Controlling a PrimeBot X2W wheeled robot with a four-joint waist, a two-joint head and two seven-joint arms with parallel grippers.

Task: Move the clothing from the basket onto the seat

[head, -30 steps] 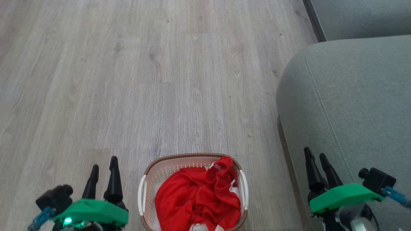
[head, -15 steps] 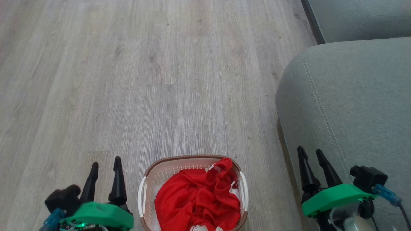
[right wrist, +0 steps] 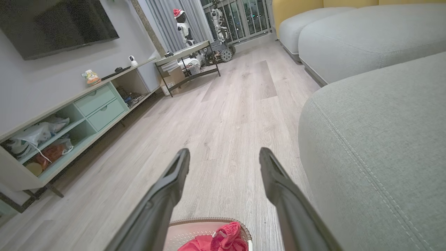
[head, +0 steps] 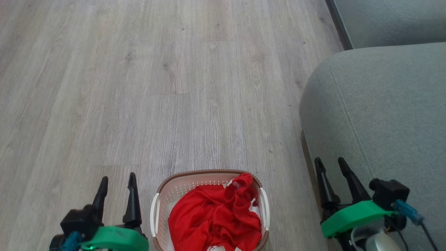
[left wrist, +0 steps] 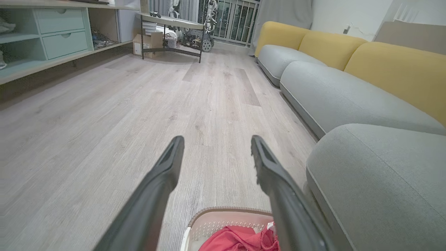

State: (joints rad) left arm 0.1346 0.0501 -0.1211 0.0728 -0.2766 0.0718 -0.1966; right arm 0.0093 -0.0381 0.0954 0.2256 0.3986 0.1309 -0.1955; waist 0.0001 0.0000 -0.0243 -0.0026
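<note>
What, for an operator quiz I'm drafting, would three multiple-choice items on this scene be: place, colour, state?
1. Where is the small oval cream plastic basket with a brown woven-look rim?
A) on the pale wood-look floor beside the large grey-green fabric sofa cushion
B) on a shelf
C) on a table
2. What colour is the thin shiny clothing in the basket?
A) blue
B) bright red with white trim
C) yellow
3. How do the left gripper and right gripper stand?
A) both shut on fabric
B) one holds a handle
C) both open, empty
Answers: 1 A, the head view shows it on floor planks next to the cushion; 2 B, red fabric lies heaped in it; 3 C, each wrist view shows dark fingers spread, nothing between.
</note>
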